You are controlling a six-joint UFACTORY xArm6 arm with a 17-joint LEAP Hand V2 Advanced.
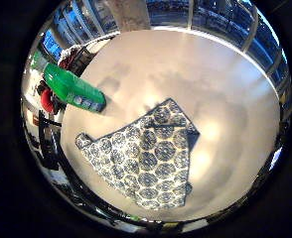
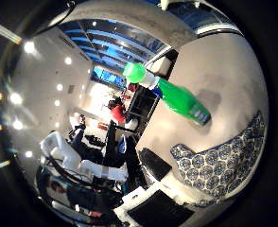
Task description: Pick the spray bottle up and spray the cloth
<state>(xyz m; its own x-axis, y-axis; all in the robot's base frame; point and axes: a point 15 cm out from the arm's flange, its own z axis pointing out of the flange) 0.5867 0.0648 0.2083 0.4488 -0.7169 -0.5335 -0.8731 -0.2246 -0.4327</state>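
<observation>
A green spray bottle (image 2: pixel 181 101) with a white neck and a green head stands upright on the white table (image 1: pixel 195 74), near its edge. A blue-and-white patterned cloth (image 1: pixel 146 158) lies flat and partly folded on the table, a short way from the bottle and not touching it. My hand is above the table, looking down on both from some distance. Nothing is held against the palm. No part of the hand shows clearly.
The table's rounded edge runs just behind the bottle. Beyond it stand dark furniture (image 2: pixel 141 106) and a red object (image 1: pixel 46 100). Windows (image 1: pixel 225 17) line the far side of the room. Bare tabletop stretches beyond the cloth.
</observation>
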